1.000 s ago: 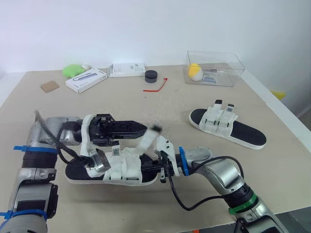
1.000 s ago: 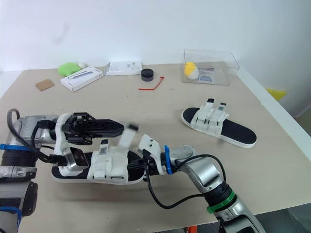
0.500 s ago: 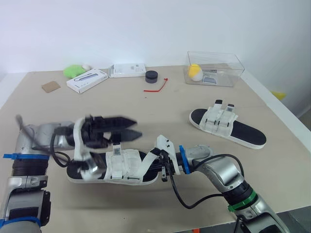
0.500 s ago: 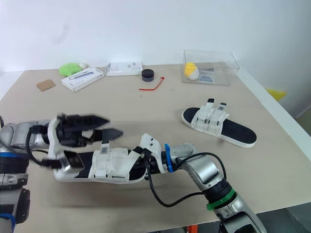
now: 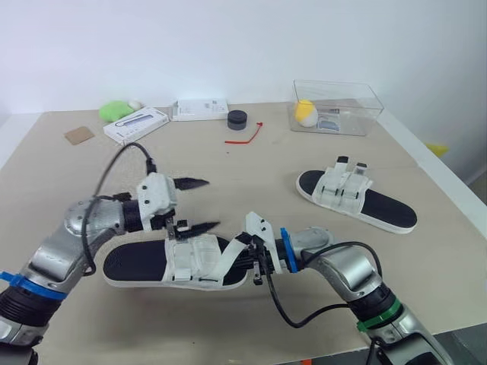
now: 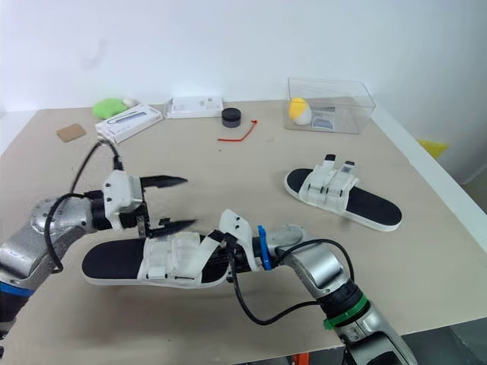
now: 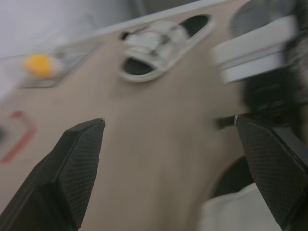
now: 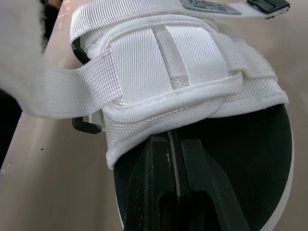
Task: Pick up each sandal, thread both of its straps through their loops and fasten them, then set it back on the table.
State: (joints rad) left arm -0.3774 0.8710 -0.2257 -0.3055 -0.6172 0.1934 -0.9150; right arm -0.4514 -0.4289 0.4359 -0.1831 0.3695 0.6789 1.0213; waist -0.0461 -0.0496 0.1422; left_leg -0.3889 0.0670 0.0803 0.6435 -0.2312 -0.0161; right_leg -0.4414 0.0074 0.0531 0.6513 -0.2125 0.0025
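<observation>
The near sandal, with white straps and a black footbed, lies flat at the table's front. Its front strap hangs loose toward my right gripper; in the right wrist view the strap runs sideways off the upper above a black loop. My left gripper hovers open just above the straps, holding nothing. My right gripper is shut, its fingers lying on the footbed with the tips under the upper. The far sandal rests at the right, also in the left wrist view.
At the back stand a clear box holding a yellow ball, a black puck, a red tie, two white boxes, a green lump and a brown square. The table's right edge runs close to the far sandal.
My left gripper let go of the raised front strap and opened; the strap dropped onto the sandal. The left arm swung round, its gripper now farther back over the straps. The right gripper stayed.
</observation>
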